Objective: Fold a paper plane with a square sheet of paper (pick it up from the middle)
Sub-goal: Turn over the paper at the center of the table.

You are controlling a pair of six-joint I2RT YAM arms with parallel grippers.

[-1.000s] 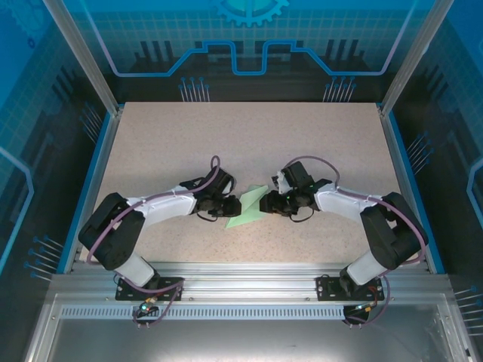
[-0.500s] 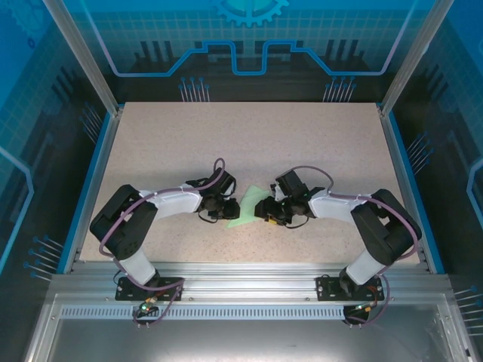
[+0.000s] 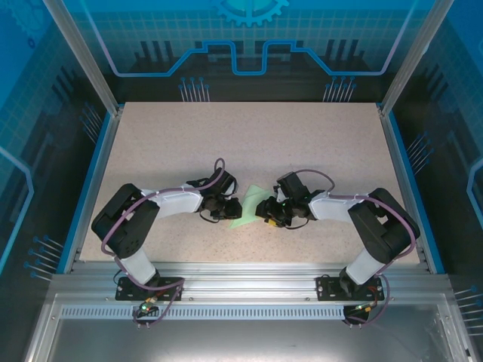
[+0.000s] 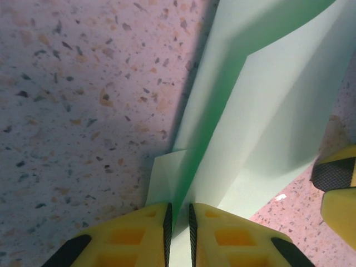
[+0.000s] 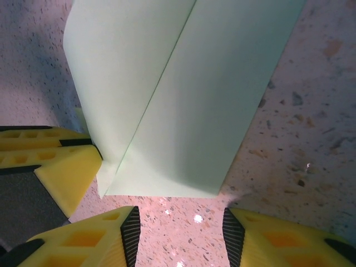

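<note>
The square sheet of paper (image 3: 247,208), pale mint green, lies folded into a pointed layered shape on the table between the two grippers. My left gripper (image 3: 229,207) is at its left end. In the left wrist view my left gripper (image 4: 178,216) is shut on a raised fold of the paper (image 4: 261,111), which stands up between the pads. My right gripper (image 3: 265,212) sits at the paper's right edge. In the right wrist view my right gripper (image 5: 182,225) is open over bare table, just short of the paper's straight edge (image 5: 183,94), which shows a long centre crease.
The speckled beige tabletop (image 3: 249,143) stretches behind the paper. A metal rail (image 3: 241,275) runs along the near edge, blue-edged frame walls stand at both sides. The two grippers are very close: the left one's yellow finger (image 5: 61,161) shows beside the paper.
My right gripper has moved down and left, closer to the paper's right edge. My left gripper has narrowed onto the raised fold and shifted slightly.
</note>
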